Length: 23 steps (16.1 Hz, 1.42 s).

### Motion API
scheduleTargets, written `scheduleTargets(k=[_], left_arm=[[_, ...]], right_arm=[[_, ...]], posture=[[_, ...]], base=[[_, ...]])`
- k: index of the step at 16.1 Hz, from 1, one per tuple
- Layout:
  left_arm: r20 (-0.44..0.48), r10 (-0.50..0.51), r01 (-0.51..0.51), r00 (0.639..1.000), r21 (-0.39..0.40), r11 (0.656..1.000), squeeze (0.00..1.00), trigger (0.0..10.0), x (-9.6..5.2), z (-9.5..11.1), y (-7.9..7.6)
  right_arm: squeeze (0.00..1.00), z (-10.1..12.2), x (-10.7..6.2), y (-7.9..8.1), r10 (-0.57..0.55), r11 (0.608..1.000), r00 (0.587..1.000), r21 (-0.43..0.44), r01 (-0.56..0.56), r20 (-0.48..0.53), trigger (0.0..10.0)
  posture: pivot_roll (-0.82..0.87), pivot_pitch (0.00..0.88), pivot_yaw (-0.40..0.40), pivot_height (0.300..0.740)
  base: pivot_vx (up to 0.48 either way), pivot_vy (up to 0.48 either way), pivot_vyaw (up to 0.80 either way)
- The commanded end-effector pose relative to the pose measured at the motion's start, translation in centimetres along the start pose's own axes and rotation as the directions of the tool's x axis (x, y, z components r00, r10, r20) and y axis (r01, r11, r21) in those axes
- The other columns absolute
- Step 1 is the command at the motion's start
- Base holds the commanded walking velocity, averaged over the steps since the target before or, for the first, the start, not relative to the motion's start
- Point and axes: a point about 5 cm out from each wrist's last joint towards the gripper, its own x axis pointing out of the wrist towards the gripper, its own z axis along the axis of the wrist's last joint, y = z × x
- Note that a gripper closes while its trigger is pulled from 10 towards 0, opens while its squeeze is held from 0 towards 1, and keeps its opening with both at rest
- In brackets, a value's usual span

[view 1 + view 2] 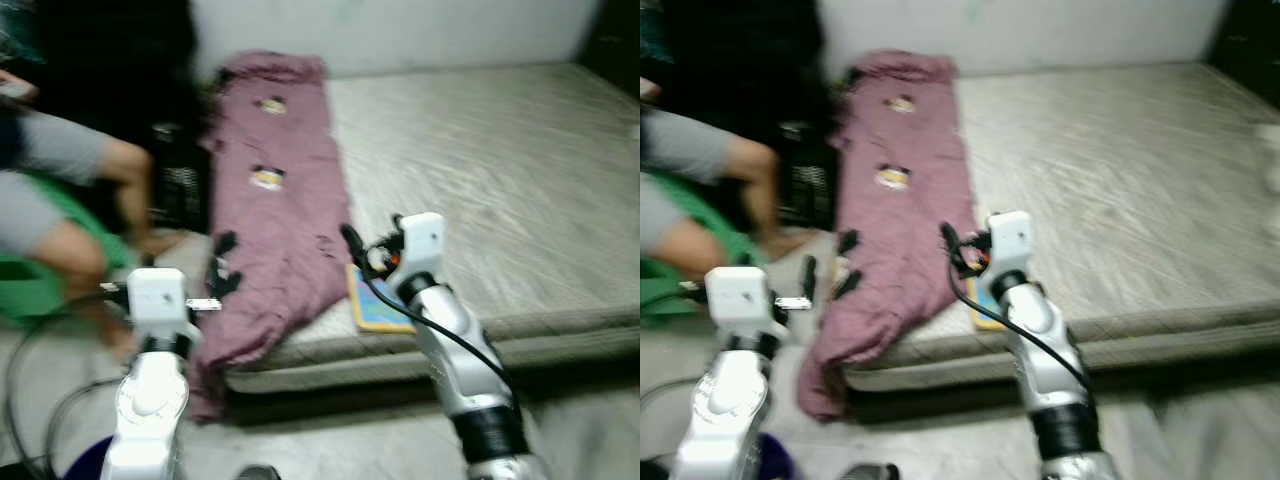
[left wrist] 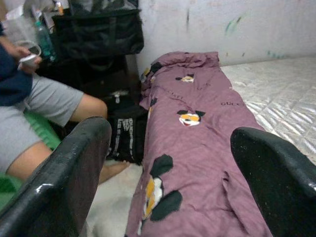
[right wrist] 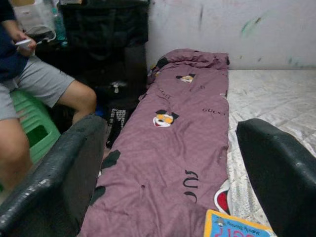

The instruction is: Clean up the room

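Blurred: purple blanket draped over mattress edge; possibly book beside it.

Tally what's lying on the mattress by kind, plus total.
Purple cartoon-print fabric blanket, draped along the mattress's left edge and hanging off its near corner: 1
Flat blue-and-yellow book, on the mattress beside the blanket near the front edge: 1
Total: 2
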Motion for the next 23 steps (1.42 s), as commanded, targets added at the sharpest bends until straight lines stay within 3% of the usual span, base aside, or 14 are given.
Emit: scheduleTargets(k=[1,5,17,23], left_arm=[[-0.001,-0.006,0.006,1.000,0.002,1.000,0.00,10.0,0.09,0.07,0.19],[-0.004,-0.006,0.006,1.000,-0.001,1.000,0.00,10.0,0.24,0.03,0.22],[0.026,-0.037,0.037,0.999,-0.009,0.999,0.00,10.0,0.39,0.40,-0.03],[0.029,-0.046,0.046,0.999,-0.012,0.999,0.00,10.0,0.39,0.45,-0.06]], right_arm=[[0.00,0.13,0.13,-0.17,-0.023,1.000,1.000,0.012,0.023,0.009,10.0],[0.00,0.23,0.29,-0.54,-0.069,0.997,0.997,0.025,0.069,0.025,10.0],[0.00,0.38,0.57,-0.48,-0.067,0.997,0.997,0.028,0.066,0.038,10.0],[0.00,0.37,0.57,-0.47,-0.072,0.997,0.997,0.030,0.071,0.039,10.0]], posture=[[-0.06,0.000,0.007,0.740],[-0.06,0.000,0.009,0.740],[-0.06,0.000,0.010,0.740],[-0.07,0.000,0.012,0.740]], base=[[0.000,0.000,0.80],[0.000,0.000,0.18],[0.000,0.000,0.00],[0.272,0.000,0.00]])
